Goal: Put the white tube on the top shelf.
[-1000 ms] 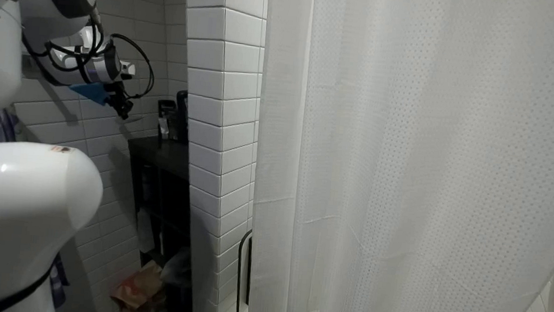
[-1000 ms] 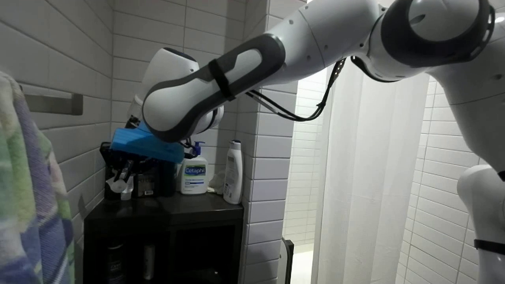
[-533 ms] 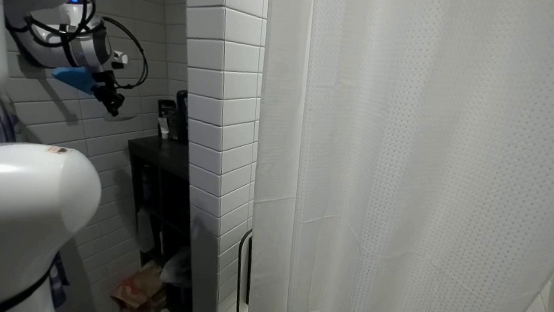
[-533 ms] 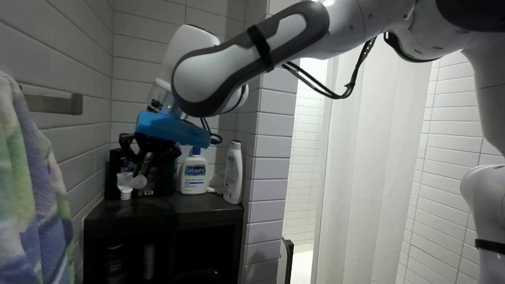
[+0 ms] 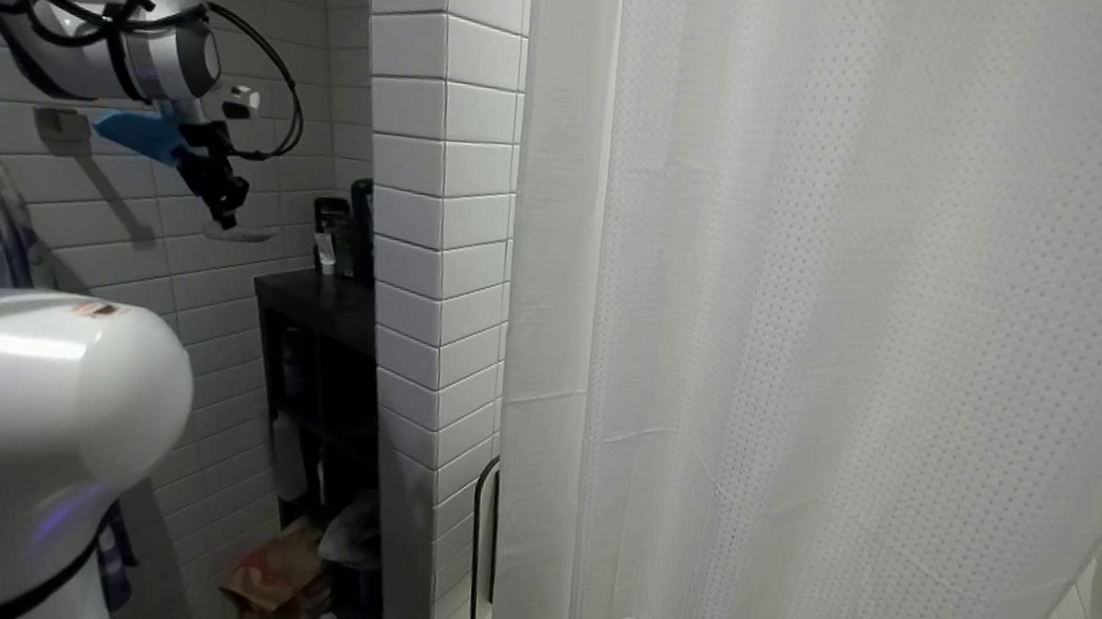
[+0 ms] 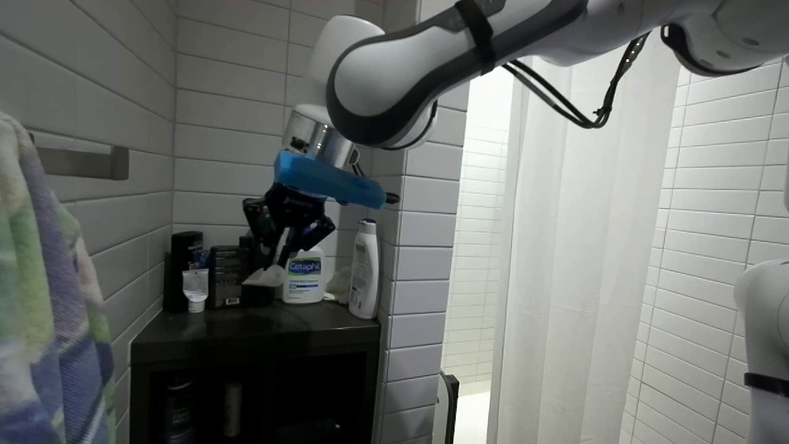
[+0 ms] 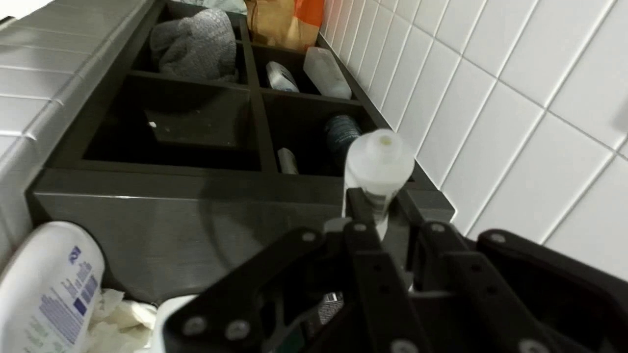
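The robot's fingers (image 7: 363, 215) pinch the white tube (image 7: 375, 164); in the wrist view I see its stubby neck showing past the tips. In both exterior views the tube is up in the air, apart from the top shelf (image 6: 290, 324) of the black unit (image 7: 263, 127); from where I stand I can't tell whether it is right above that board or a little in front.

A blue cover (image 6: 330, 179) sits higher up on the wrist. On the shelf a squeeze tube (image 6: 195, 288) stands on its cap, just beside a dark box (image 6: 228, 277). The Cetaphil bottle (image 6: 304, 280) has its top hidden behind the fingers, and a tall white bottle (image 6: 365, 271) stands next to the tiled pillar (image 6: 425, 259), with crumpled paper (image 6: 338, 287) between the two. Lower down, a grey cloth (image 7: 201, 44) lies in a compartment.
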